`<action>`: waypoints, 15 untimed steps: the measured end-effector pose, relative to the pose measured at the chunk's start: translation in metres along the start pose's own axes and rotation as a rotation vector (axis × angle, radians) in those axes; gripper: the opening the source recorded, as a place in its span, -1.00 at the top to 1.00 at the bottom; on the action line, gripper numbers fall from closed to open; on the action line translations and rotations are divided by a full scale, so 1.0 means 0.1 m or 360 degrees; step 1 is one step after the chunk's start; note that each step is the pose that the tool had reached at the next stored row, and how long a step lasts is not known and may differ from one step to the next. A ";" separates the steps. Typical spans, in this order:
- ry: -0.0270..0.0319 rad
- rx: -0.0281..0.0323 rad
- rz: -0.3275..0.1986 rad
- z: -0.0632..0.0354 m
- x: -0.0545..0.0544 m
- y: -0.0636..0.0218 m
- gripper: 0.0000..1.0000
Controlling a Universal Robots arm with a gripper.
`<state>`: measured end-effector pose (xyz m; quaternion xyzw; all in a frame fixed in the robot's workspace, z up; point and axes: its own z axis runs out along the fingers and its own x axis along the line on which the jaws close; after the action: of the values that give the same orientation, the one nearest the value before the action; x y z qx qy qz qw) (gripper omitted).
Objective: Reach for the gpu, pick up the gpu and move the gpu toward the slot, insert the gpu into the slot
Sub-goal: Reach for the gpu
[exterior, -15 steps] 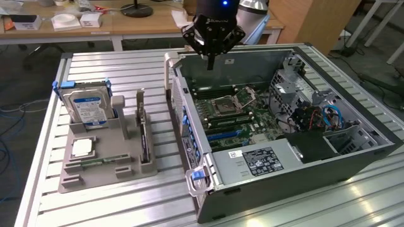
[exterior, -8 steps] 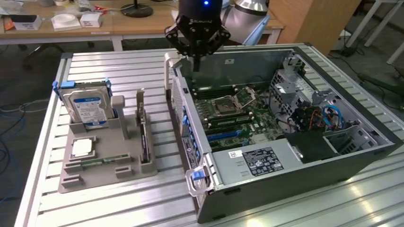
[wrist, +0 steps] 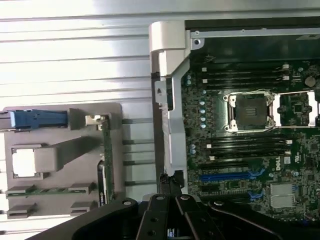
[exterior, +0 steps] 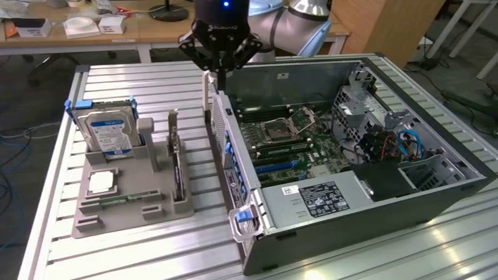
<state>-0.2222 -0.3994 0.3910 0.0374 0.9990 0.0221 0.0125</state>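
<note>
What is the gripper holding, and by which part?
Nothing, it seems: the gripper hangs above the case, and the gpu stands apart in its grey holder.

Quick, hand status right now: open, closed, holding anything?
Hand: closed, holding nothing, above the rear wall of the computer case. The gpu stands in the grey holder.
</note>
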 end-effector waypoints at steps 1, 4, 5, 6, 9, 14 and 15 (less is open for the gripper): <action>0.00001 0.00000 0.0000 0.000 0.04 -0.004 0.80; 0.00001 0.00001 0.0000 0.001 0.18 -0.015 0.80; 0.00000 0.00001 0.0000 0.002 0.22 -0.019 0.80; 0.00000 0.00000 0.0000 0.002 0.27 -0.023 0.80; 0.00001 0.00001 0.0000 0.004 0.41 -0.035 0.80; 0.00001 -0.00001 0.0000 0.009 0.63 -0.054 0.80; 0.00002 0.00001 0.0000 0.009 0.68 -0.058 0.80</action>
<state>-0.2901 -0.4001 0.3882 0.0374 0.9990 0.0221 0.0124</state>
